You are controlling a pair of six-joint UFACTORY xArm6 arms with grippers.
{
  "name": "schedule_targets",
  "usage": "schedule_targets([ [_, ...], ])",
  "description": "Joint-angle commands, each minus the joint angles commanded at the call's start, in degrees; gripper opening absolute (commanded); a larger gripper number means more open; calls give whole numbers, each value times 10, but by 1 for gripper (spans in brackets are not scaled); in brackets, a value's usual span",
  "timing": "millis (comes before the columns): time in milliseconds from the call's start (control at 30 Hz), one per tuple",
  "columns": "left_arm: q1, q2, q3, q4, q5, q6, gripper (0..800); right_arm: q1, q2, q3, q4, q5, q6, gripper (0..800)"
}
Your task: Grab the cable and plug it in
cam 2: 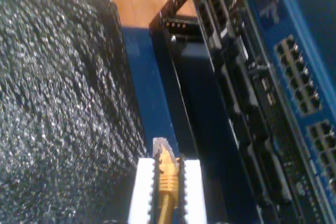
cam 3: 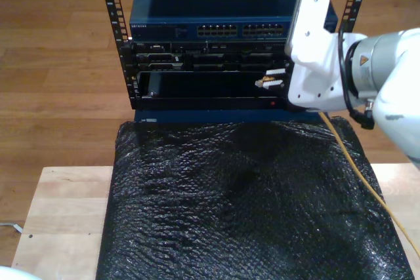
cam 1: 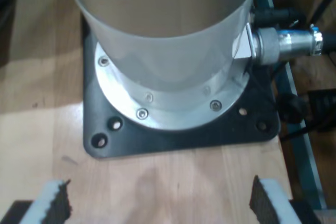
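The yellow-orange cable [cam 2: 167, 192] is pinched between the white fingers [cam 2: 140, 187] of my second gripper [cam 2: 167, 165], which is shut on it just behind its plug [cam 2: 160, 146]. The clear plug tip sticks out toward the rack. In the exterior view my second gripper [cam 3: 270, 82] holds the plug in front of the rack's dark middle section, on that view's right, and the cable [cam 3: 357, 168] trails back down over the black mat. My first gripper [cam 1: 160, 205] stands open over bare wood with nothing between its fingers.
A blue network switch [cam 3: 197, 29] with rows of ports tops the black rack [cam 3: 197, 90]. A black foam mat [cam 3: 249, 195] covers most of the wooden table [cam 3: 59, 214]. An arm's round base [cam 1: 168, 51] on a black mounting plate [cam 1: 184, 137] stands before my first gripper.
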Motion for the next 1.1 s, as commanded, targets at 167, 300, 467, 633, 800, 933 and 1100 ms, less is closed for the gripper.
schedule_targets([
  [167,1,-7,29,-3,-40,18,800,-1,-2,-4,-18,-1,0,0],
  [300,17,-7,35,-25,-60,50,800,0,-3,-6,-28,-2,1,0],
  [467,18,17,45,-36,-98,96,800,-3,0,-5,-32,0,0,0],
  [633,18,41,45,-44,-105,125,800,-3,2,3,-84,0,2,0],
  [800,18,42,44,-56,-105,129,800,-3,12,3,-97,0,2,0],
  [933,18,42,44,-56,-105,129,800,-4,17,4,-98,1,2,0],
  [1100,18,42,46,-57,-106,129,800,-6,15,5,-105,3,2,0],
])
